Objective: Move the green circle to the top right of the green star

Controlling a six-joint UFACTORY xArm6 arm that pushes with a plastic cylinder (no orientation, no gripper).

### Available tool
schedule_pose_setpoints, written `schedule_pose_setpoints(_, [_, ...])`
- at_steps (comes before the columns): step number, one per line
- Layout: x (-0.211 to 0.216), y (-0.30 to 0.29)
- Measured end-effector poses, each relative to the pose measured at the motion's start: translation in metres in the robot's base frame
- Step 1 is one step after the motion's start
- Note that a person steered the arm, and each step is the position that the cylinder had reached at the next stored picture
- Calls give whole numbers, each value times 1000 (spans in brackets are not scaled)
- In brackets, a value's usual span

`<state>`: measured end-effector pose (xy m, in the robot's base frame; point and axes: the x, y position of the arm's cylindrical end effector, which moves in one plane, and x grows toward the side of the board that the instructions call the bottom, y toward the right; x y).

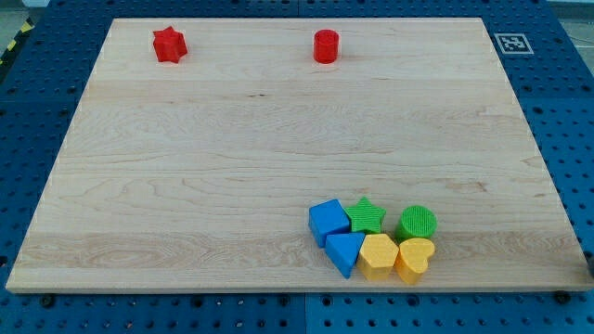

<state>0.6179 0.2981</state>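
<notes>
The green circle [417, 223] sits near the view's bottom right of the wooden board [278, 139]. The green star [367, 215] lies just to its left, with a small gap between them. The circle is level with the star, slightly lower. A sliver of my tip shows at the camera view's right edge, near the board's bottom right corner.
A blue cube [328, 221] touches the star's left side. A blue triangle [344, 252], a yellow hexagon [379, 255] and a yellow heart [414, 259] line up just below the green blocks. A red star [170, 44] and a red cylinder [326, 45] sit near the view's top.
</notes>
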Motion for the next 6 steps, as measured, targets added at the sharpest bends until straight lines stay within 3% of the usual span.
schedule_pose_setpoints(4, [0,-76])
schedule_pose_setpoints(6, [-38,-165])
